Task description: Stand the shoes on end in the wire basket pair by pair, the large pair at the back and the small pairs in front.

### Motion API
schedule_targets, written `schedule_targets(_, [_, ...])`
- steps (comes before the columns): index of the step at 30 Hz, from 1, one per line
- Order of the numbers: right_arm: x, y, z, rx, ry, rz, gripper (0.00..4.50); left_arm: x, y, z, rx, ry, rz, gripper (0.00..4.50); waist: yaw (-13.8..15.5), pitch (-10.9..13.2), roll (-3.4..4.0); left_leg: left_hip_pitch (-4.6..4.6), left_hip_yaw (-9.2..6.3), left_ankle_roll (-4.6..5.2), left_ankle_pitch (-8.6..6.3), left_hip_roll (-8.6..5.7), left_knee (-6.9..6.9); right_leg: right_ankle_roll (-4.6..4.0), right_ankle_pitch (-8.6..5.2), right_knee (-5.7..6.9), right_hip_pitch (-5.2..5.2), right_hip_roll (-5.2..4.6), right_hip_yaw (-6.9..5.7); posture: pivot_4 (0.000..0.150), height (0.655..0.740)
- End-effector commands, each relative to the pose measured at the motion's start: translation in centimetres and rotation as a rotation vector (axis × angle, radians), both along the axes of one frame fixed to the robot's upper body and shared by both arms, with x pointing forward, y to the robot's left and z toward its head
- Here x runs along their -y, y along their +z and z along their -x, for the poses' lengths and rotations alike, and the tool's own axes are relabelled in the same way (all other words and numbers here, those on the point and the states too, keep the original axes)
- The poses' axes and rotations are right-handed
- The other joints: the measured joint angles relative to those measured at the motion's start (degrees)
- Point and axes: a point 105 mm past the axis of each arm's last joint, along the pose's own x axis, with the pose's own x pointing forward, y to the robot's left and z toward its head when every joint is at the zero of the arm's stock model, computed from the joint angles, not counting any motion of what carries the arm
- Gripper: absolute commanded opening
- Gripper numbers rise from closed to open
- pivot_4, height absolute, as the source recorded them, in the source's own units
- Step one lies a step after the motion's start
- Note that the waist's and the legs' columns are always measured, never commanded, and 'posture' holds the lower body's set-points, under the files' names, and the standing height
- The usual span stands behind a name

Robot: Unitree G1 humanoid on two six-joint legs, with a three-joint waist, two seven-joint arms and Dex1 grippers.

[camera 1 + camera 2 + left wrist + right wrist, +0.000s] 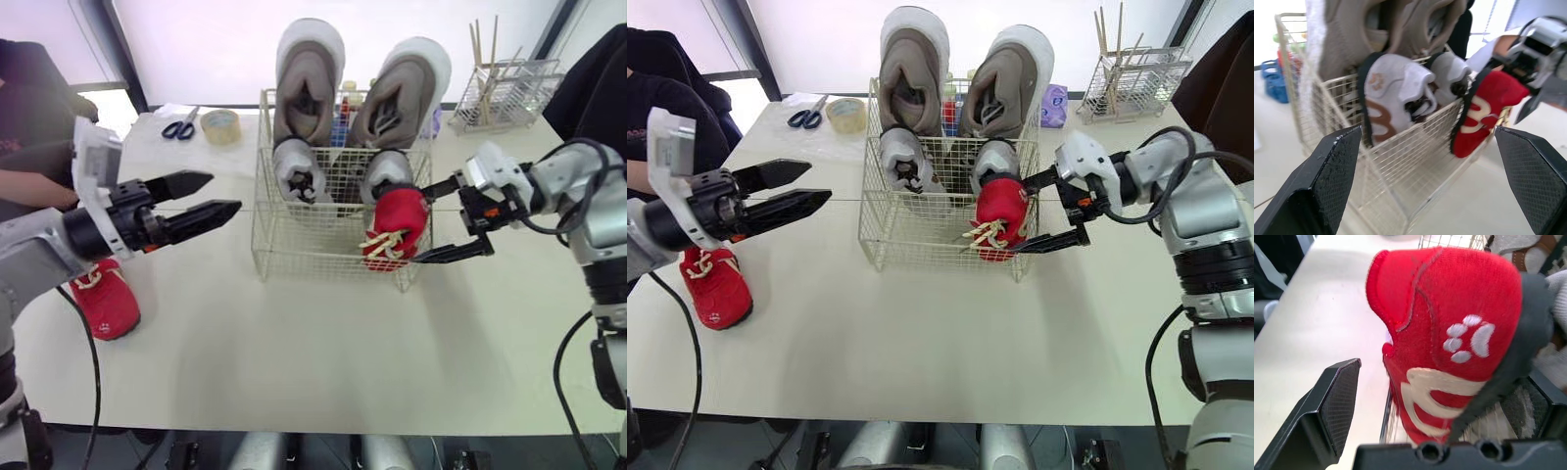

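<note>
Your right hand (423,223) sits at the front right corner of the wire basket (294,245) with its two fingers spread wide, one on each side of a red shoe (395,227). In the right wrist view one finger (1334,401) stands clear of the shoe's cloth side while the other lies along the dark sole, so the hand brackets the shoe and is not clamped on it. That red shoe stands on end, laces low, just in front of the right-hand small white shoe (385,171); whether it rests on the basket's floor I cannot tell.

Your left hand (223,193) hangs over the tabletop (323,352) to the left of the basket, fingers apart and empty.

At the back of the basket the large taupe pair (309,73) stands upright, with the other small white shoe (299,168) just in front of it on the left. The second red shoe (103,299) lies on the tabletop near its left edge, well apart from the basket. Scissors (178,127) and a roll of tape (220,125) lie behind it.
</note>
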Motion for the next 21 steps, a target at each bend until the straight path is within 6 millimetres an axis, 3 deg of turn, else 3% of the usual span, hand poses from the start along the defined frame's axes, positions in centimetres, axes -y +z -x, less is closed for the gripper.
schedule_targets(1, [0.5,4.0,1.2,0.127,-0.002,-0.010,4.47,-2.3,1.3,0.9,0.065,0.111,-0.053,4.50,-0.2,0.0,0.01,-0.01,0.00,0.00,0.00,0.01,-0.03,-0.01,0.00,0.00,-0.03,0.00,0.00,0.150,0.7400])
schedule_targets(8, [0.9,8.9,0.7,0.286,-0.037,-0.051,4.47,-6.7,1.6,0.9,0.062,0.337,-0.113,4.50,-0.1,0.0,0.02,0.00,0.05,-0.11,-0.09,0.06,-0.05,-0.06,0.00,0.00,-0.06,0.01,-0.01,0.150,0.7400])
schedule_targets(10, [-0.9,11.7,1.3,0.328,0.052,-0.156,4.47,-9.2,1.6,0.5,0.048,0.489,-0.137,4.50,-0.2,0.0,0.03,0.00,0.04,-0.11,-0.10,0.07,-0.06,-0.06,0.00,-0.03,-0.08,0.01,-0.02,0.150,0.7400])
schedule_targets(12, [-1.9,13.0,1.9,0.337,0.109,-0.208,4.47,-10.4,1.7,0.4,0.044,0.562,-0.151,4.50,-0.3,0.0,0.03,0.00,0.05,-0.12,-0.09,0.07,-0.10,-0.06,0.00,-0.02,-0.08,0.01,-0.01,0.150,0.7400])
schedule_targets(14, [-5.6,13.1,4.3,0.279,0.341,-0.278,4.47,-13.7,1.6,0.6,-0.035,0.761,-0.131,4.50,-0.2,0.0,-0.02,0.00,0.04,-0.13,-0.09,0.09,-0.16,-0.07,0.00,-0.02,-0.11,0.03,-0.02,0.150,0.7400])
schedule_targets(16, [-7.7,12.5,5.8,0.228,0.486,-0.303,4.47,-16.3,1.0,1.1,-0.122,0.925,-0.115,4.50,-0.4,0.0,-0.02,0.00,0.02,-0.10,-0.11,0.10,-0.19,-0.07,0.00,-0.02,-0.12,0.06,-0.03,0.150,0.7400])
schedule_targets(21, [-9.8,9.1,6.1,0.170,0.596,-0.249,4.47,-21.1,-1.8,3.8,-0.350,1.227,-0.124,4.50,0.0,0.0,-0.12,0.01,0.02,0.03,-0.07,0.10,-0.12,-0.05,0.01,0.02,-0.24,0.08,-0.06,0.150,0.7400])
